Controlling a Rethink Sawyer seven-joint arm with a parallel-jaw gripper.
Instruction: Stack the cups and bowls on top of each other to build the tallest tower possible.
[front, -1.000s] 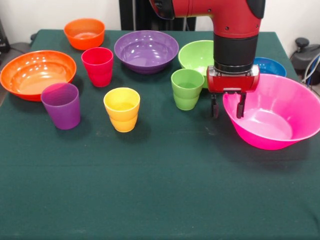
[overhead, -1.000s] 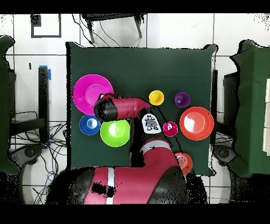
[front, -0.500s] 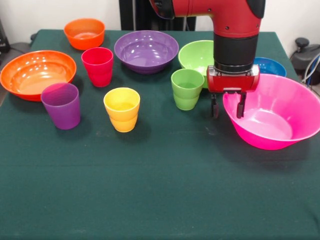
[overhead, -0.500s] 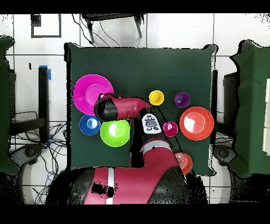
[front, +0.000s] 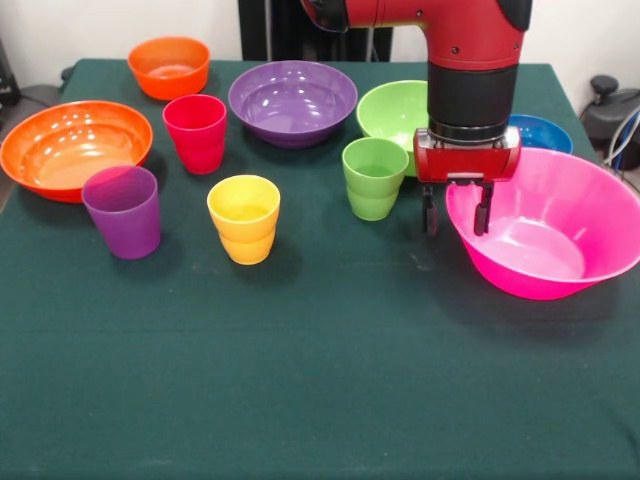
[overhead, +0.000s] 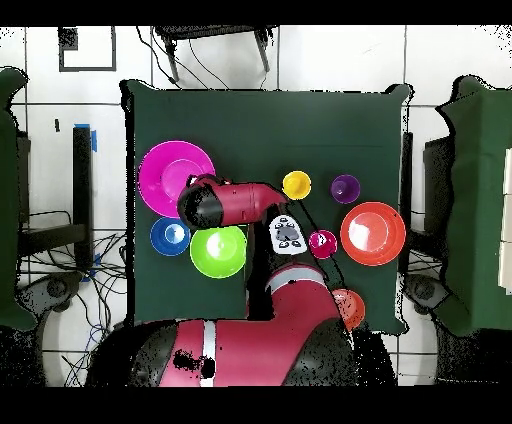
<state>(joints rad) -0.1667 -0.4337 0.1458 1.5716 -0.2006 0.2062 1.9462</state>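
My gripper (front: 455, 214) stands open astride the left rim of the large pink bowl (front: 560, 235), one finger outside and one inside. The green cup (front: 374, 178) is just to its left. The yellow cup (front: 244, 218), purple cup (front: 122, 210) and red cup (front: 195, 132) stand further left. A purple bowl (front: 292, 100), lime green bowl (front: 392, 110), blue bowl (front: 543, 131), small orange bowl (front: 168, 66) and large orange bowl (front: 72, 146) line the back and left. Overhead, the arm hides the gripper beside the pink bowl (overhead: 165, 175).
All pieces stand apart on the dark green cloth (front: 320, 380), whose near half is bare. In the overhead view the arm (overhead: 235, 205) covers the purple bowl and the green cup. Cables lie on the floor (overhead: 100, 270) beside the table.
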